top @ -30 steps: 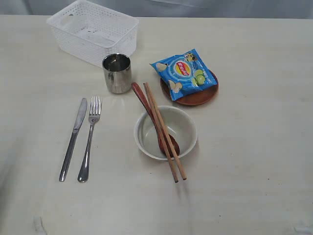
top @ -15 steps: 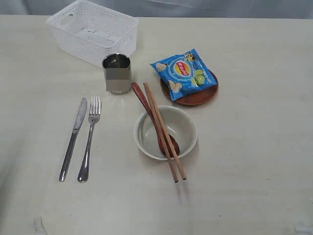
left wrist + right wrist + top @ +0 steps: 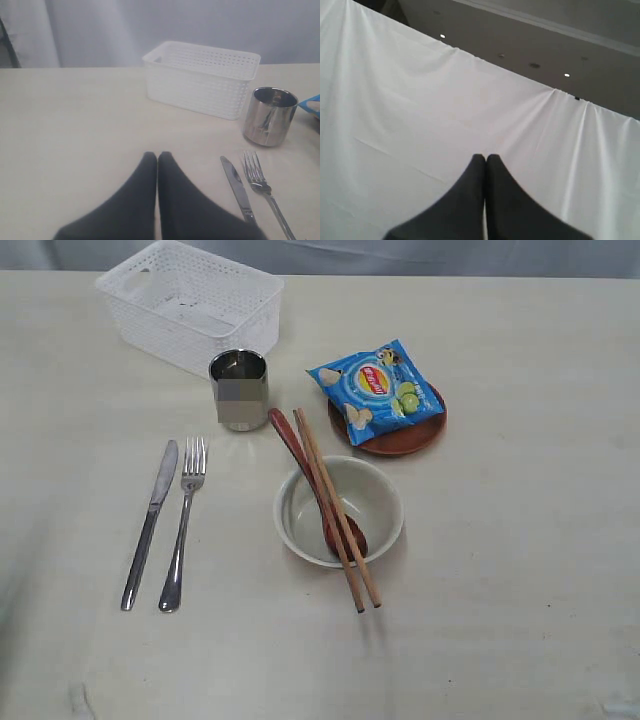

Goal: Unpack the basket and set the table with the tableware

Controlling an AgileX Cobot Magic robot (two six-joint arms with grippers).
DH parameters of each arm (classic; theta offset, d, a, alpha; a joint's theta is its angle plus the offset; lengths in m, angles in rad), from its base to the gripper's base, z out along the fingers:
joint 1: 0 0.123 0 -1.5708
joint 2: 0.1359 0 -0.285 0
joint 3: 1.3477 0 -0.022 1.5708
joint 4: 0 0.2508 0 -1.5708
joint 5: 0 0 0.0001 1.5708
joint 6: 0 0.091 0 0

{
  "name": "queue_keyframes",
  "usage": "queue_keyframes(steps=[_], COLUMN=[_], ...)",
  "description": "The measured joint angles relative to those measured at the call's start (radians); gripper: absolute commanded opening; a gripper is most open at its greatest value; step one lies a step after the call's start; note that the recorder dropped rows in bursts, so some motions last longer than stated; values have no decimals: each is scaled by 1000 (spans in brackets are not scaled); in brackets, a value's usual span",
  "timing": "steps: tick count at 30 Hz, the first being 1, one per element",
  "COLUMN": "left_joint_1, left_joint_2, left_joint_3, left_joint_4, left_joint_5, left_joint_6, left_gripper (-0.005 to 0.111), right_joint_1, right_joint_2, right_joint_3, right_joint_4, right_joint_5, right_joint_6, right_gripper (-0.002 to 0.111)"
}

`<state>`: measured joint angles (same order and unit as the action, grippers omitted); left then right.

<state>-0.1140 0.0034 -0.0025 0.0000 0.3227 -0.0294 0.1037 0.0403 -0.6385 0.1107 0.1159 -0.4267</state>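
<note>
The basket (image 3: 190,302) sat at the far left of the worktop (image 3: 520,540) and looked empty. The tableware was laid out nearer. Knife (image 3: 150,525) and fork (image 3: 182,530) lay parallel on the left, as for a place setting, with the cup (image 3: 239,390) just beyond them. The bowl (image 3: 385,480) held the spoon (image 3: 285,435), and the chopsticks (image 3: 345,526) rested across its rim, probably so they would not roll. The plate (image 3: 405,443), to the far right, carried a blue crisp bag (image 3: 377,390). The left end effector (image 3: 157,156) was closed and empty, well above the table. The right end effector (image 3: 485,157) was closed on nothing and faced a white curtain. The setting looked finished.
</note>
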Motion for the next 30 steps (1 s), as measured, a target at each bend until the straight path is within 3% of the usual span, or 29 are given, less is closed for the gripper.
queue_keyframes(steps=[30], left_joint_1=[0], left_joint_2=[0], left_joint_3=[0], left_joint_4=[0], left_joint_5=[0], left_joint_6=[0], left_gripper=[0], right_joint_1=[-40], right_joint_2=[-35], right_joint_3=[496], right_joint_4=[-64], right_joint_5=[-90], right_joint_6=[55], right_gripper=[-1])
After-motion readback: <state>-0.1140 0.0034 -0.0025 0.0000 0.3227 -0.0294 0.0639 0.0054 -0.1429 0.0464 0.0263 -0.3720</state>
